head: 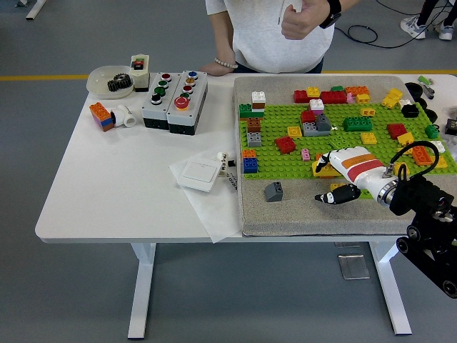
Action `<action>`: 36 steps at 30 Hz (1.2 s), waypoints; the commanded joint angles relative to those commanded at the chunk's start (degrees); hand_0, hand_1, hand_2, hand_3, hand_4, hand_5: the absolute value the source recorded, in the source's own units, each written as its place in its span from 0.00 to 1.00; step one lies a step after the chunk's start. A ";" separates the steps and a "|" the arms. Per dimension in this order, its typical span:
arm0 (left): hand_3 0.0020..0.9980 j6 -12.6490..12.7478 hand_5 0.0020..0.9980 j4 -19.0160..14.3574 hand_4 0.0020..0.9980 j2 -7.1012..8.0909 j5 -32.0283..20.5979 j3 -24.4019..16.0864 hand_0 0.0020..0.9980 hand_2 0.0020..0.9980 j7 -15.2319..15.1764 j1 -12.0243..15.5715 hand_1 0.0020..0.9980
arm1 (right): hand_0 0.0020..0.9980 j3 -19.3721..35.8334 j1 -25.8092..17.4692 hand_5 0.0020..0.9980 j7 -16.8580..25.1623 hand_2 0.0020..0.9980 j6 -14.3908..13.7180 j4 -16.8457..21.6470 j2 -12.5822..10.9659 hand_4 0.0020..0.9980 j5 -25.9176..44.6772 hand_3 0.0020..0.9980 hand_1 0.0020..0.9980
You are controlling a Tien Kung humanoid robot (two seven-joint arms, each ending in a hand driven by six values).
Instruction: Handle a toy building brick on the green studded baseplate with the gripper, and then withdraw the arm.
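Yellow flat plastic brick (325, 169) lying under right hand (348, 168) fingers, centre-right frame; whether gripping, cannot tell.

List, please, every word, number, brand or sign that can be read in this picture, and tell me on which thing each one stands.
No text can be read anywhere in the head view.
Button box: coloured buttons only; any labels are too small to read.
White switch: no visible marking.
Bricks on the green baseplate: no readable print.
Person's smartwatch: face too small to read.
Right hand: red and orange stripes, no lettering.
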 joint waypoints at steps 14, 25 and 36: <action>0.62 0.03 0.65 0.04 0.65 0.08 -0.11 0.09 0.79 0.79 -0.12 -0.17 0.80 | 0.53 1.66 0.06 0.38 -0.16 0.65 -0.04 1.63 -0.84 0.95 -0.31 0.61 0.58; 0.62 0.10 0.65 0.08 0.65 0.08 -0.55 0.29 0.79 0.79 -0.26 -0.18 0.80 | 0.53 2.33 -0.15 0.38 -0.27 0.65 -0.21 1.99 -0.95 0.95 0.39 0.61 0.58; 0.62 0.10 0.65 0.08 0.65 0.13 -0.77 0.43 0.79 0.79 -0.33 -0.20 0.80 | 0.53 2.59 -0.62 0.38 -1.01 0.66 -0.30 1.67 -1.02 0.95 4.52 0.61 0.58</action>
